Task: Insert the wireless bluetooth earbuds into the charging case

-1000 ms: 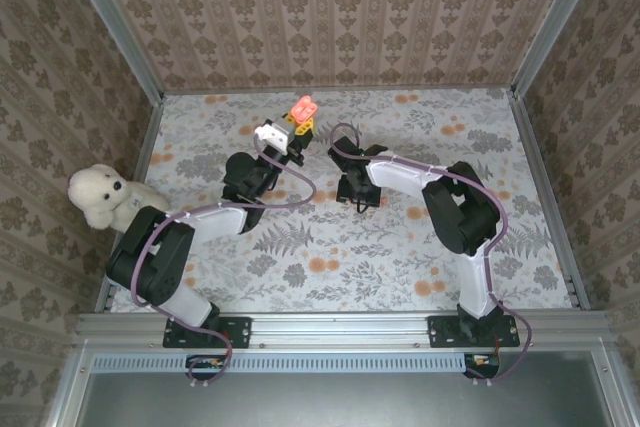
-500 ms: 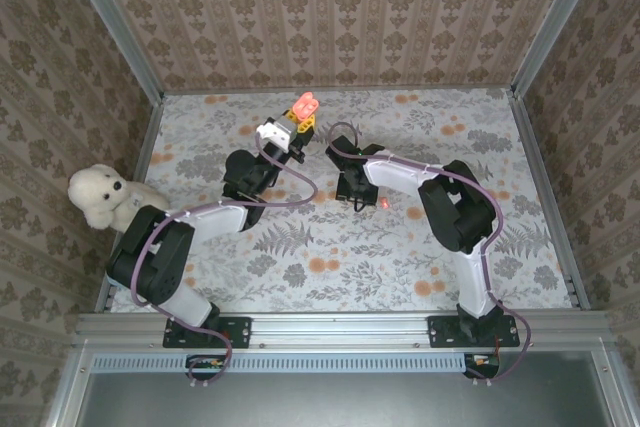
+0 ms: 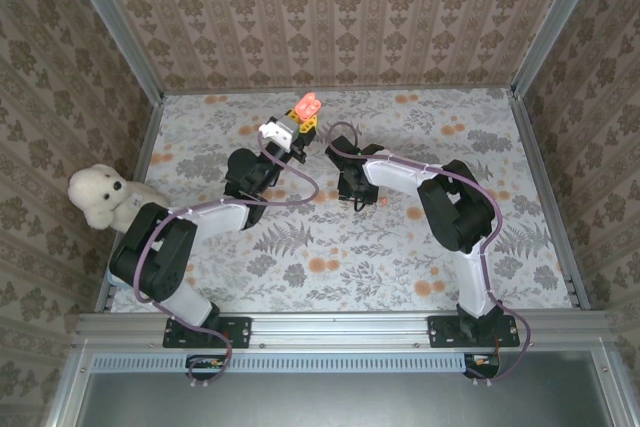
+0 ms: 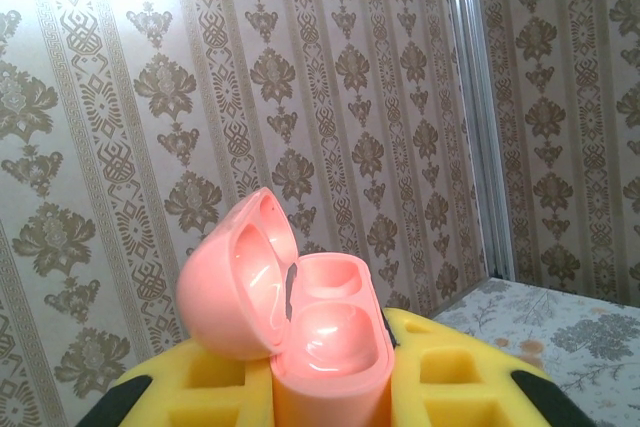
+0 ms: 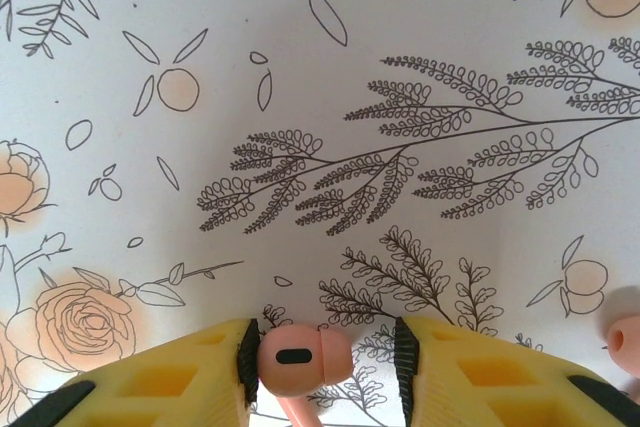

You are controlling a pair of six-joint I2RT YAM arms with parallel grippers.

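A pink charging case [image 4: 325, 337] stands upright with its lid swung open to the left, both wells empty. My left gripper [image 4: 330, 392] is shut on its base between yellow fingers [image 4: 460, 377], raised at the back of the table [image 3: 307, 105]. My right gripper [image 5: 322, 362] points down at the cloth [image 3: 352, 192], still open. A pink earbud [image 5: 300, 355] lies between its jaws, against the left pad [image 5: 248, 357] and clear of the right pad [image 5: 403, 359]. A second pink earbud [image 5: 628, 342] lies on the cloth to the right [image 3: 383, 201].
A white plush bear [image 3: 100, 195] sits at the left edge of the flowered cloth [image 3: 330, 257]. Patterned walls with metal corner posts [image 3: 535, 32] close the table in on three sides.
The right gripper's jaws have narrowed around the pink earbud and the wrist has shifted slightly. The left gripper with the case has stayed put.
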